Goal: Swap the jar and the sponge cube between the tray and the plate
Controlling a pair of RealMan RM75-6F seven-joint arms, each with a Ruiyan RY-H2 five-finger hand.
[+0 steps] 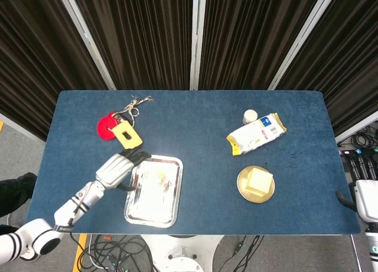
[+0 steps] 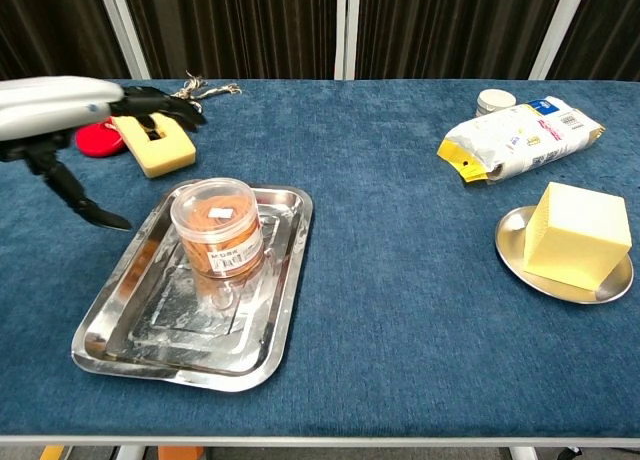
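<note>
Far left of the blue table [image 2: 400, 280], a red disc [image 2: 92, 137] lies touching a yellow block with a slot [image 2: 155, 140], and a tangle of twine [image 2: 200, 88] sits just behind them. Over on the right, a white-and-blue bag with a yellow end [image 2: 520, 137] lies on its side, and a small white round container [image 2: 495, 101] peeks out behind it.
</note>
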